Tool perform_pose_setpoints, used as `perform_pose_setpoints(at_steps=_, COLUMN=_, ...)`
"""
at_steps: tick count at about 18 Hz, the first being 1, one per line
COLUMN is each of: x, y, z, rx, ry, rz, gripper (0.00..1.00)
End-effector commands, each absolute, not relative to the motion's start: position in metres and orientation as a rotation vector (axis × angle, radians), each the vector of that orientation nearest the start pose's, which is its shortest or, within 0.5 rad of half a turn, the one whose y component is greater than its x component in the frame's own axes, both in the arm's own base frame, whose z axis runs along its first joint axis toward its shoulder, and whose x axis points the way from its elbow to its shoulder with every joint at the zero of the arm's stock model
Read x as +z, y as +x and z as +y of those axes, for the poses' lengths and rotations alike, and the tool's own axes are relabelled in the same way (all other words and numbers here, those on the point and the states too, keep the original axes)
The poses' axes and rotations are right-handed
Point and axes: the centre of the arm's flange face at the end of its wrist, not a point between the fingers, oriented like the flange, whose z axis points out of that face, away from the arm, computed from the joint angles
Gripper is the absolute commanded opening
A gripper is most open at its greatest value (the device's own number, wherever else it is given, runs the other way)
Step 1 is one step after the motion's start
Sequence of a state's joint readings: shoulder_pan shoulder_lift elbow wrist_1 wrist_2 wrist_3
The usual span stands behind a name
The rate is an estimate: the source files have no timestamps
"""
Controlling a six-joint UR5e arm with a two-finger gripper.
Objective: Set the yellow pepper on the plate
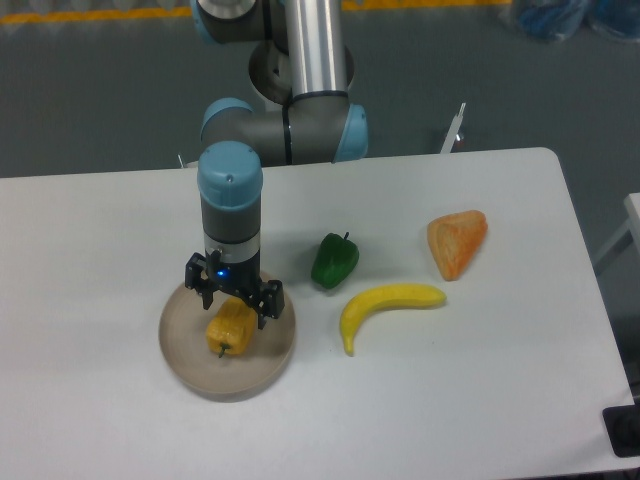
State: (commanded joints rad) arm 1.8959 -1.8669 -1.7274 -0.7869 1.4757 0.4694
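Note:
The yellow pepper [230, 331] lies on its side in the middle of the round beige-grey plate [186, 338] at the table's front left. Its dark stem points toward the front. My gripper [235, 306] hangs straight down just above the pepper's back end. It is open, with a finger spread to each side of the pepper and neither one pressing on it. The pepper rests on the plate by itself.
A green pepper [334, 260] sits right of the plate. A yellow banana [387, 305] lies in front of it, and an orange wedge [457, 242] is farther right. The arm's elbow and column [300, 120] stand behind the plate.

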Motion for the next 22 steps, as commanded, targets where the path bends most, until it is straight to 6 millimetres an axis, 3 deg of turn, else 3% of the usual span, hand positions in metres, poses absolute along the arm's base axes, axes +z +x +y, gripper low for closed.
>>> perform_pose_setpoints(at_steps=3, x=0.363, y=-0.091, z=0.620, rx=0.102, ry=-2.748, rz=0.156, gripper=1.00)
perform_pose_setpoints(at_steps=4, x=0.372, y=-0.118, z=0.617, rx=0.127, ry=-2.736, rz=0.115, gripper=1.00)
perform_pose_setpoints(at_steps=6, x=0.390, y=-0.154, z=0.603, rx=0.194, ry=-2.716, rz=0.155, gripper=1.00)
perform_pose_setpoints(at_steps=8, x=0.394, y=-0.206, z=0.582, rx=0.284, ry=-2.730, rz=0.216, gripper=1.00)
perform_pose_setpoints(at_steps=12, x=0.406, y=-0.272, z=0.549, rx=0.423, ry=-2.738, rz=0.397, gripper=1.00)
perform_pose_setpoints(at_steps=16, x=0.410, y=-0.302, z=0.535, rx=0.473, ry=-2.738, rz=0.483, gripper=1.00)
perform_pose_setpoints(at_steps=22, x=0.414, y=-0.304, z=0.533, rx=0.501, ry=-2.734, rz=0.547, gripper=1.00)
